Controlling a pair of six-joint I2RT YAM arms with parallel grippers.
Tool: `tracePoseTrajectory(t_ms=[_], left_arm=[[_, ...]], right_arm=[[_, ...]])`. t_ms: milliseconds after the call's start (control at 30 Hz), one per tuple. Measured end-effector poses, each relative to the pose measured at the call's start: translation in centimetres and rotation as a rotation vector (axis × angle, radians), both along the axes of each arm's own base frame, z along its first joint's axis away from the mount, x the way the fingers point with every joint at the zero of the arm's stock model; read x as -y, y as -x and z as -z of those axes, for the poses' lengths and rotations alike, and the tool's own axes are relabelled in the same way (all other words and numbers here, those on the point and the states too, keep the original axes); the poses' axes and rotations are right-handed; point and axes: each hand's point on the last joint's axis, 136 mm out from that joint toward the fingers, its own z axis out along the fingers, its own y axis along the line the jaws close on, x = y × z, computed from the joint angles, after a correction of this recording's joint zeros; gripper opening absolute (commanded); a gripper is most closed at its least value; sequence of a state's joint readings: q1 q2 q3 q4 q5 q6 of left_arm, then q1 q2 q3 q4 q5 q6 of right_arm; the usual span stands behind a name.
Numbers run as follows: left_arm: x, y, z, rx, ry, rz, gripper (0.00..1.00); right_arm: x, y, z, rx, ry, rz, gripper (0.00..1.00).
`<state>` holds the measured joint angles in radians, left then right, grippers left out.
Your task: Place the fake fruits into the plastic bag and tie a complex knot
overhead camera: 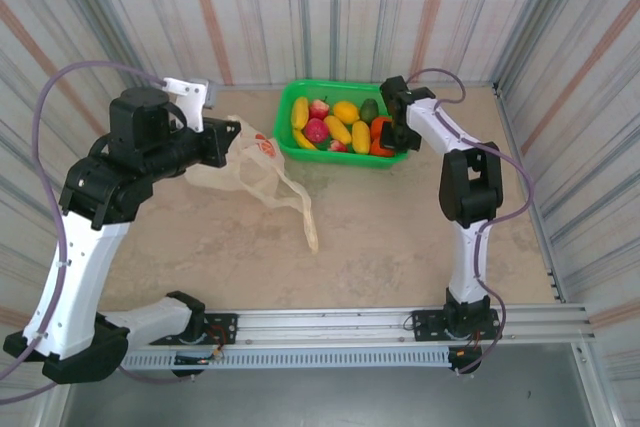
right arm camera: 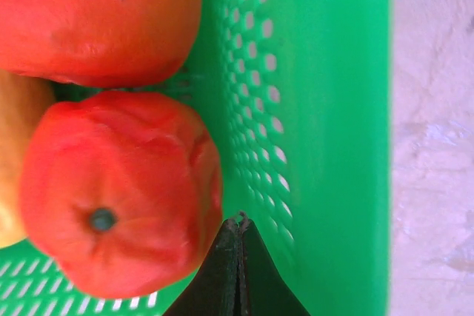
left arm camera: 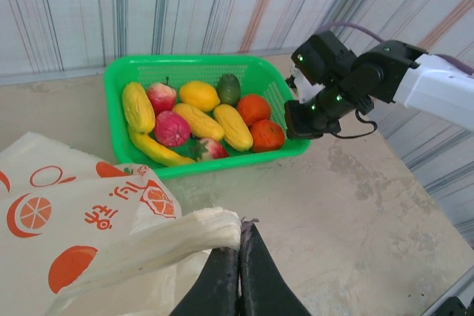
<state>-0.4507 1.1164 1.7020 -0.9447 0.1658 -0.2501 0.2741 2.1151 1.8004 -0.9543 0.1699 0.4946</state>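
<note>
Left of the green basket [overhead camera: 292,150], the left end effector [left arm camera: 240,236] pinched the plastic bag [left arm camera: 89,212] at its rim, probably to lift it open for loading. The fake fruits [overhead camera: 338,125] lay inside the basket. The right end effector [right arm camera: 238,229], pressed together and empty, sat at the basket's right wall beside an orange [right arm camera: 118,190].

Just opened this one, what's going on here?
The left gripper has its fingers shut on an edge of the plastic bag, which looks flat and drapes beside the green basket. The fake fruits all lie in that basket. The right gripper sits low inside the basket, fingers shut on nothing, right beside an orange fruit.
</note>
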Motion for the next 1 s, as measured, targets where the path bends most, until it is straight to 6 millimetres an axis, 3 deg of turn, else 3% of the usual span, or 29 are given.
tracePoseTrajectory(t_ms=[200,400,467,533,600,667,733,867,933,1000], left_arm=[[0.3,0.0,-0.4,0.014,0.003,0.011,0.0],[1.0,-0.2,-0.6,0.019,0.008,0.032,0.0],[1.6,-0.3,-0.4,0.014,0.011,0.048,0.0],[2.2,-0.6,-0.2,0.002,0.011,0.068,0.0],[3.0,-0.9,0.0,-0.009,0.018,0.093,0.0],[3.8,-1.2,0.3,-0.019,0.027,0.129,0.0],[4.9,-1.1,0.5,-0.032,0.042,0.183,0.0],[6.9,-0.3,1.5,-0.079,0.088,0.302,0.0],[7.6,0.2,2.4,-0.114,0.108,0.351,0.0],[8.0,0.5,3.3,-0.145,0.119,0.379,0.0]], right_arm=[[4.8,2.0,1.2,-0.047,0.06,0.083,0.0],[11.6,6.7,0.6,-0.06,0.129,0.216,0.0],[14.2,8.3,-0.2,-0.043,0.132,0.286,0.09],[16.3,9.4,-1.8,-0.008,0.136,0.351,0.26],[16.6,9.3,-3.8,0.052,0.14,0.363,0.37],[14.7,8.5,-5.8,0.124,0.1,0.315,0.5],[11.2,7.7,-7.5,0.19,0.034,0.216,0.6],[2.3,6.5,-9.5,0.251,-0.097,-0.063,0.73],[-2.3,6.2,-10.1,0.257,-0.157,-0.208,0.87],[-5.6,5.6,-10.4,0.259,-0.214,-0.303,0.95]])
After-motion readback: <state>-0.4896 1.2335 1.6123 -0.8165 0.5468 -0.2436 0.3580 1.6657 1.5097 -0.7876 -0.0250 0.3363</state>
